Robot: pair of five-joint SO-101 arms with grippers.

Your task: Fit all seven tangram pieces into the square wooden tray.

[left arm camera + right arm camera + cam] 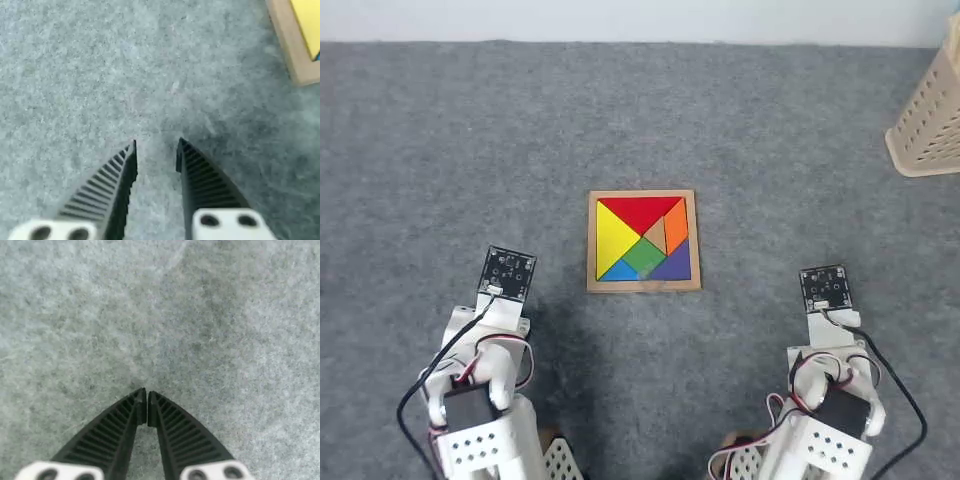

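Left gripper: jaws slightly apart, empty, above the carpet. Right gripper: jaws together, empty. Both sit well apart from the wooden tray, probably because all seven tangram pieces already lie fitted inside it.

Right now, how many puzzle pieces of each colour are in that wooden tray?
Red piece: 1
Yellow piece: 1
Orange piece: 1
Tan piece: 1
Green piece: 1
Blue piece: 1
Purple piece: 1
Total: 7 in the tray
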